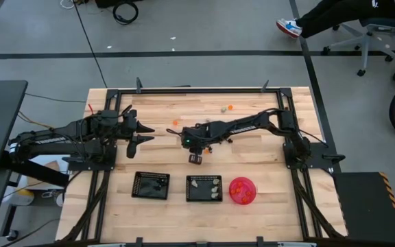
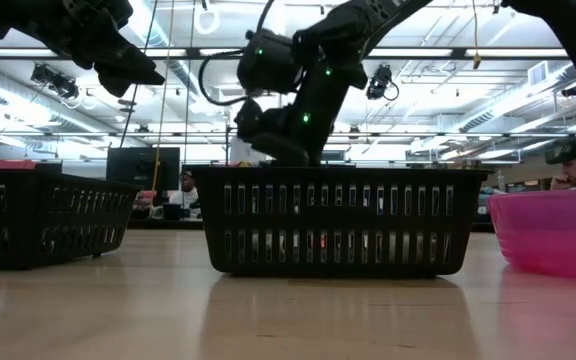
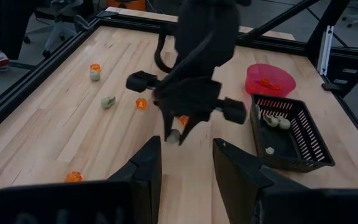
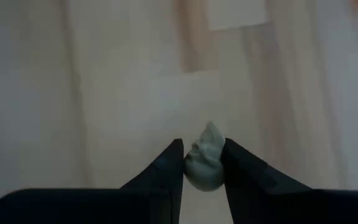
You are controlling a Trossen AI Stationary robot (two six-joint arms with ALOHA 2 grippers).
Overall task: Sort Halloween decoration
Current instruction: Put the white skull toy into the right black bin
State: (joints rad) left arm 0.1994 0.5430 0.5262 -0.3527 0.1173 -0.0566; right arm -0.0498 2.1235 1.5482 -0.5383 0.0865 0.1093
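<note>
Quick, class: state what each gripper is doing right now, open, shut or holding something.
Left gripper: open, holding nothing, waiting above the table's left side.
Right gripper: shut on a pale trinket, above the wood just behind the middle tray.

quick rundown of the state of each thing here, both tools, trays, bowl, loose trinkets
right tool: shut on a pale trinket, above the table
left tool: open, empty, raised
middle tray: upright, holds pale trinkets
left tray: upright, contents too dark to tell
pink bowl: upright, orange trinkets inside
loose trinkets: orange and pale ones scattered on the table
</note>
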